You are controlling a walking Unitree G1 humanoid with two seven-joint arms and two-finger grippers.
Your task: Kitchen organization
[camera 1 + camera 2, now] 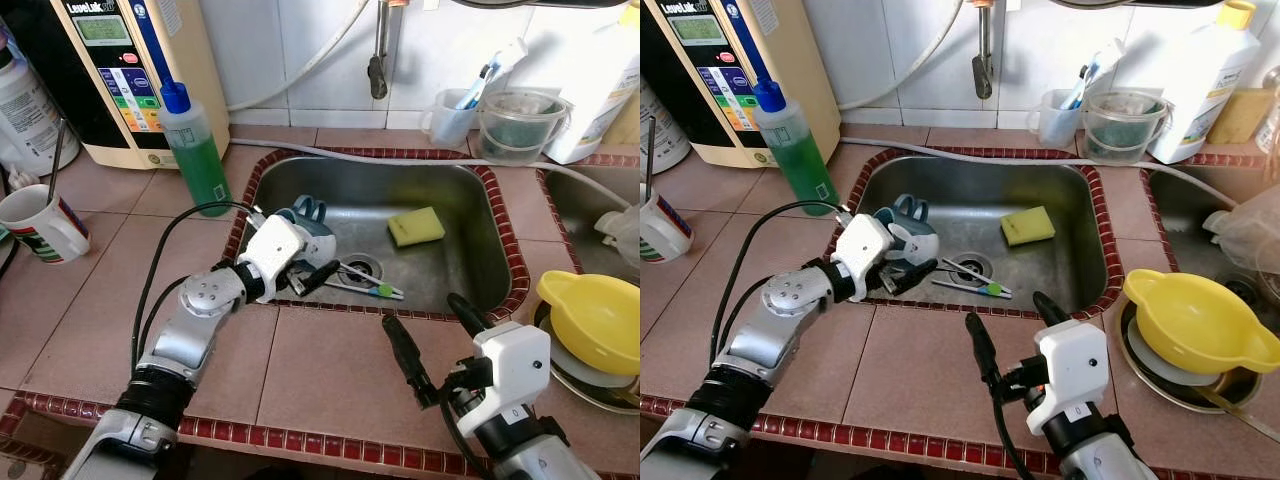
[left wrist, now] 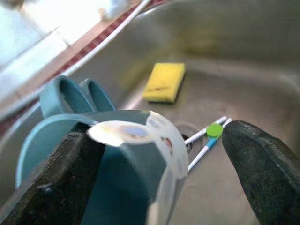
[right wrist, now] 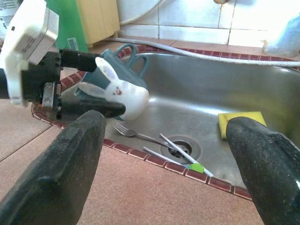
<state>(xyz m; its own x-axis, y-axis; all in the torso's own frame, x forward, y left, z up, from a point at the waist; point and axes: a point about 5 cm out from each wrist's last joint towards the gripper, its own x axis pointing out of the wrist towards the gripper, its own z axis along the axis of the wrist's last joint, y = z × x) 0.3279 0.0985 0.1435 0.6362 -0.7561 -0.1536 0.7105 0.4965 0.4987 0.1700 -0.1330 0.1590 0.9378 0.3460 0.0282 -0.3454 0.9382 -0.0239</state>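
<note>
The left gripper is reaching over the left edge of the steel sink and has its fingers open around a teal-and-white bunny mug (ears and a little face, pretty cute), one finger inside the rim and one outside. The mug is tipped on its side, lying in the sink near the drain. Down in the basin there's a fork, a pair of white chopsticks with a green tab, and a yellow sponge further back. The right gripper hovers over the tiled counter in front of the sink, fingers spread wide, holding nothing. A green soap bottle stands beside the sink's left corner.
</note>
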